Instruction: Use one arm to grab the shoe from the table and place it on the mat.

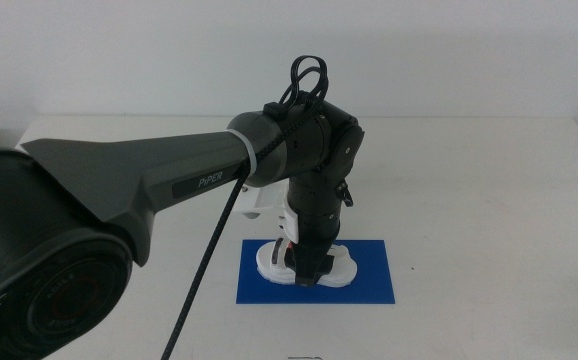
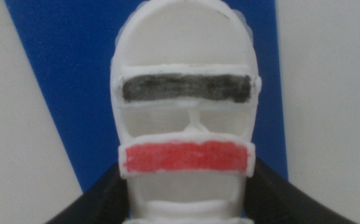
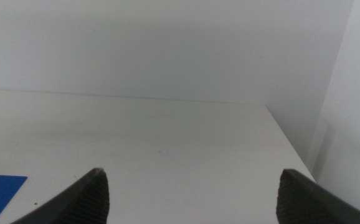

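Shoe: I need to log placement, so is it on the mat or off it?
On the mat. The shoe lies within the blue mat, with the left gripper opening to release it. The right gripper waits, open.

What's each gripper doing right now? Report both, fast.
Left gripper: opening to release the shoe, over the mat.
Right gripper: open, holding nothing, waiting above the table.
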### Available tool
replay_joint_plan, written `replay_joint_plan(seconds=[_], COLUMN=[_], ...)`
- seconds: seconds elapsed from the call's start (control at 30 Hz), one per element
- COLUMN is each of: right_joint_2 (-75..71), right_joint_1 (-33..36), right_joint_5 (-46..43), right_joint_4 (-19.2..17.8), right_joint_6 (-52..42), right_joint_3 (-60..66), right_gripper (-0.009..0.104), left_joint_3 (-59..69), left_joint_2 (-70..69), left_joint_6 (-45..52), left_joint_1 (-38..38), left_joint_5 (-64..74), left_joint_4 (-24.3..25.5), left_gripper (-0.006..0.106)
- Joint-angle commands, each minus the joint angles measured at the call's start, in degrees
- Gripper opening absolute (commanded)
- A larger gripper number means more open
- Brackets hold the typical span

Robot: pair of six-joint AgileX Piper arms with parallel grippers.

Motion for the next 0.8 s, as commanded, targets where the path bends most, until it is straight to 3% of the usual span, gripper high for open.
replay_joint_plan(seconds=[0.0, 0.13, 0.37, 0.5, 0.63, 0.77], right_joint_2=[-1.1, -1.1, -1.1, -1.1, -1.1, -1.1], right_joint_1=[0.1, 0.1, 0.1, 0.1, 0.1, 0.1], right_joint_5=[-4.3, -4.3, -4.3, -4.3, -4.3, -4.3], right_joint_4=[-0.5, -0.5, -0.5, -0.5, -0.5, -0.5], right_joint_6=[-0.2, -0.2, -0.2, -0.2, -0.2, -0.2], right_joint_3=[-1.1, -1.1, -1.1, -1.1, -1.1, -1.1], right_gripper=[0.094, 0.094, 0.094, 0.094, 0.094, 0.094], left_joint_3=[-1.2, -1.2, -3.2, -4.7, -4.7, -4.7], left_joint_2=[-3.4, -3.9, -12.2, -19.5, -25.6, -31.0], left_joint_6=[-1.4, -1.4, 1.1, 11.2, 35.1, 74.4], left_joint_1=[-0.1, -0.1, -0.1, -0.2, -0.2, -0.1], left_joint_5=[0.2, 0.6, 11.0, 13.5, 13.5, 13.5], left_joint_4=[-0.1, -0.1, 0.5, 5.1, 8.3, 14.1], left_gripper=[0.064, 0.094, 0.094, 0.094, 0.094, 0.094])
